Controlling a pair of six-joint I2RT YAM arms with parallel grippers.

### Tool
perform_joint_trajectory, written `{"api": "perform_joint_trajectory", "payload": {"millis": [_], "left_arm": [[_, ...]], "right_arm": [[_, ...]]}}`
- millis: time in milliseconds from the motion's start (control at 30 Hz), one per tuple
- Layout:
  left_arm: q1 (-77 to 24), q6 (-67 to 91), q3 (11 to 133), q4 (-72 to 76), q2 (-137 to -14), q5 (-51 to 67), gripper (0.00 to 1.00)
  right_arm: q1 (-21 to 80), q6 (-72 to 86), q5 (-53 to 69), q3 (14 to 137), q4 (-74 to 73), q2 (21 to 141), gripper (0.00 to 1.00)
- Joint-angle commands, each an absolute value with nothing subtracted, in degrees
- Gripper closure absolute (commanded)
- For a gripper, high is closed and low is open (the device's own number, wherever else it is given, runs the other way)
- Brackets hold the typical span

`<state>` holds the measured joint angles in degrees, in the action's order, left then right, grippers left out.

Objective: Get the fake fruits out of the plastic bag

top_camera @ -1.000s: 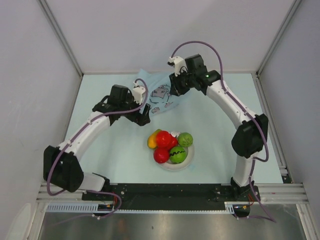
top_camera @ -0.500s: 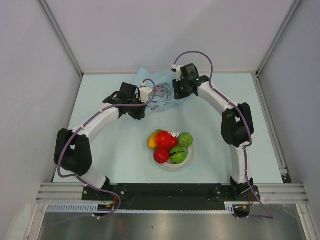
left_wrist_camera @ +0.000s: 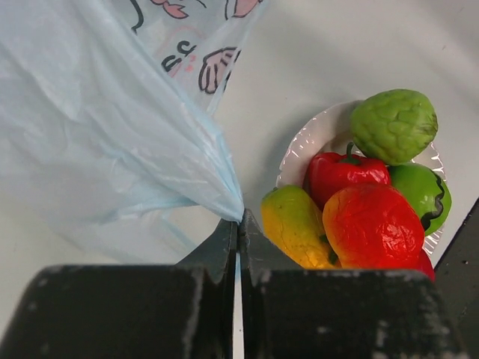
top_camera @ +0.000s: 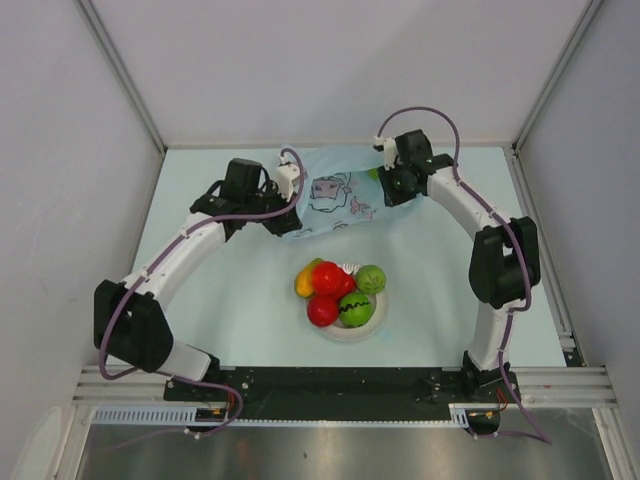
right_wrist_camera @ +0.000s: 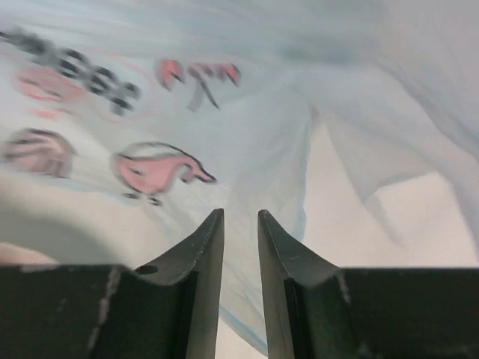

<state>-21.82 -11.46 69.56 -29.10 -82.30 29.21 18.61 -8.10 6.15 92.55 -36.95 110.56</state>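
Evidently to hold it taut, the left gripper (left_wrist_camera: 238, 226) is clamped on a fold of the plastic bag (left_wrist_camera: 112, 127), while the right gripper (right_wrist_camera: 239, 221), jaws nearly together, meets its other end (grip unclear), behind the fake fruits (top_camera: 338, 290) heaped on the white plate (top_camera: 343, 334).

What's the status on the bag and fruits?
Left gripper shut on bag fold. Right gripper nearly closed at bag, grip unclear. Fruits piled on plate; no obstruction seen.
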Motion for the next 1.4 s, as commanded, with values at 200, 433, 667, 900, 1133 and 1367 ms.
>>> {"api": "perform_joint_trajectory", "payload": {"millis": [200, 433, 667, 900, 1133, 1367], "left_arm": [[-21.6, -10.3, 85.5, -32.0, -87.9, 35.9, 1.00], [-21.6, -11.8, 92.3, -34.8, -91.2, 39.1, 1.00], [-21.7, -12.1, 96.3, -36.0, -91.8, 40.8, 1.00], [-21.7, -15.1, 97.0, -36.6, -85.6, 42.3, 1.00], [-22.9, -13.4, 99.3, -34.0, -87.9, 41.7, 1.00], [-22.9, -13.2, 105.3, -34.9, -92.3, 41.9, 1.00]], "right_arm": [[24.7, -12.0, 14.7, 102.7, -33.7, 109.2, 0.68], [22.6, -15.4, 8.0, 109.8, -28.1, 120.8, 0.68], [20.3, -21.1, 0.1, 109.8, -19.5, 128.1, 0.65], [25.1, -24.3, -5.2, 90.8, -17.4, 110.2, 0.60], [27.0, -24.3, -0.5, 92.6, -16.7, 111.4, 0.60], [21.9, -24.5, 3.0, 105.9, -16.8, 124.8, 0.47]]}}
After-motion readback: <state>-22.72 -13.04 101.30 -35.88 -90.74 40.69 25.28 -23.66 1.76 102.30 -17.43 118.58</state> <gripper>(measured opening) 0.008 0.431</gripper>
